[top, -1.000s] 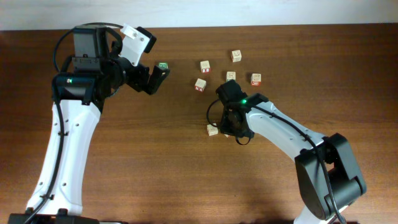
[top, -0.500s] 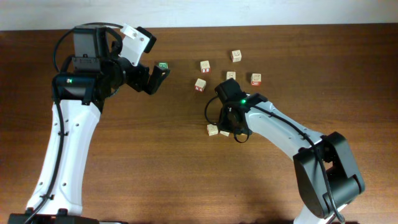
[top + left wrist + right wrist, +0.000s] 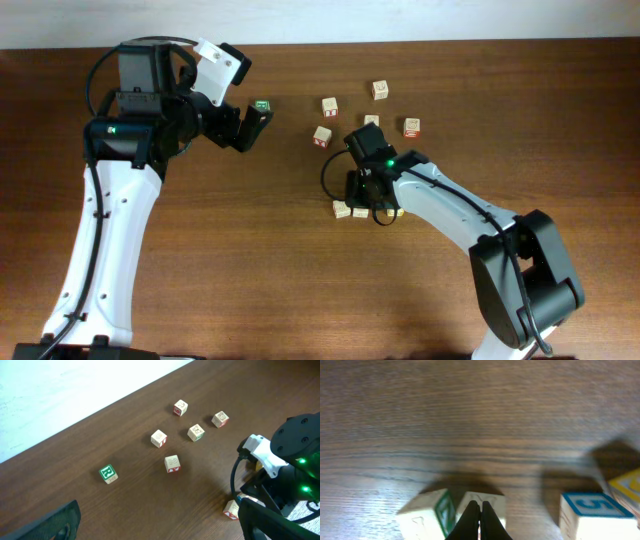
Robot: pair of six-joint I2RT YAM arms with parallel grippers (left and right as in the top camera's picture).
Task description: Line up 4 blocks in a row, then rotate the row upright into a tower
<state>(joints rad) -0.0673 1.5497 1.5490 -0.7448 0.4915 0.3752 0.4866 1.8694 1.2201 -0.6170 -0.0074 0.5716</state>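
Two fingertips of my right gripper (image 3: 481, 519) pressed together, pinching nothing, set at pale block (image 3: 497, 500), which sits on table just beside green-lettered block (image 3: 427, 512). To turn it well, I judge: push off-centre near one corner, slowly, sparing neighbour and blue 5 block (image 3: 590, 510). My left gripper (image 3: 250, 128) spread wide, empty, well apart. Hidden: exact contact, pale block's letter. Yellow-edged block (image 3: 626, 485) cut off by frame.

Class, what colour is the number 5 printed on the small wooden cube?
Blue, on the small wooden cube; right wrist view.
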